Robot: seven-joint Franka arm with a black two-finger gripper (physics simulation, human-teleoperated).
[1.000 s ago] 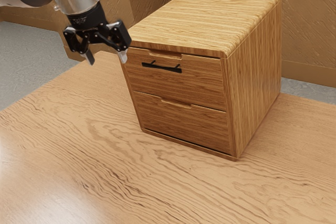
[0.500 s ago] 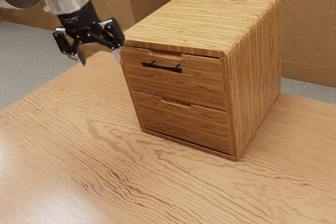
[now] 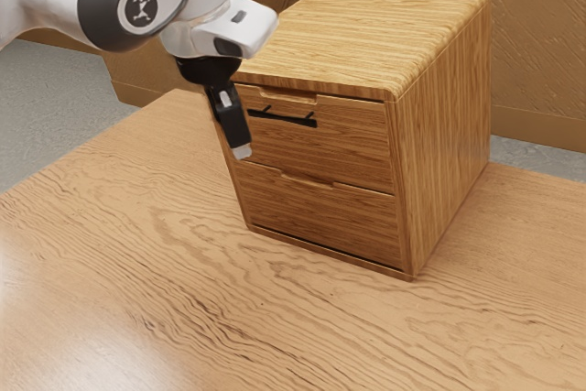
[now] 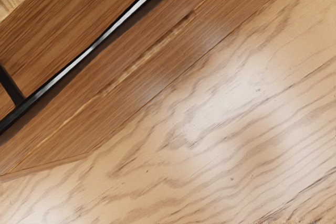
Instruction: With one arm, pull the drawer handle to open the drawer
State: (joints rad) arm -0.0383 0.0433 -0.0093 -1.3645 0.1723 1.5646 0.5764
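My hand (image 3: pixel 236 135) hangs edge-on to the cam, just in front of the top drawer (image 3: pixel 320 148) at the exterior view's left end. I can't tell how wide it's open or whether it grips anything.

The thin black bar handle (image 3: pixel 284 117) (image 4: pixel 89 51) sits on that drawer front, near the hand. Bar looks stiff and slick, prob. slippery. I'd grab mid-bar, btwn its posts, and pull straight out. Drawer prob. has some weight.

Count:
- 1 light-wood two-drawer cabinet (image 3: pixel 366 43)
- 2 drawers, incl. the lower drawer (image 3: pixel 320 212)
- 1 bar handle
- 1 wood-grain counter (image 3: pixel 183 299)
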